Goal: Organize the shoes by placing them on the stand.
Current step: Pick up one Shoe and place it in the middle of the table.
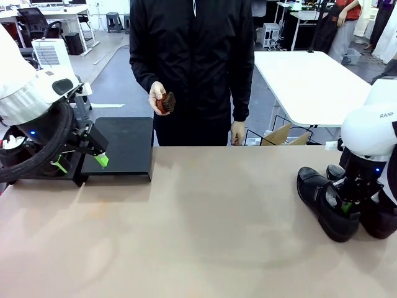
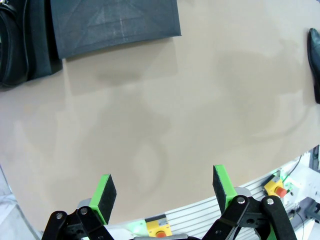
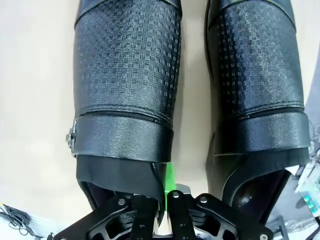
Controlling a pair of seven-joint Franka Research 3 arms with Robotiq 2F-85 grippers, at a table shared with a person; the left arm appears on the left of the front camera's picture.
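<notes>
"Beige tabletop [image 1: 205, 236] spans the front view, with a person standing behind its far edge," says the first observer. "Where does the stand sit?"

"Upper left of the frame," says the second. "The stand [image 1: 124, 146] is a flat black platform just beside the left pincer [image 2: 162, 187], whose jaws are spread wide with nothing between them."

"And the shoes?"

"Lower right, side by side. The right pincer [image 3: 164, 192] is clamped tight on the collar wall of the held shoe [image 3: 125, 75] — one finger inside the opening, a green pad outside. The second shoe [image 3: 255, 75] lies just beside it, untouched."

"Which way does the held one lie?"

"In the right wrist view its long axis runs straight up the frame, toe away from the pincer. In the front view the stand is well apart from it, across the tabletop to the left."

"So the left arm is nearer the stand, and the right arm has the shoe."

"Yes — the carry probably calls for a long leftward reach, or a pass between arms."
</notes>
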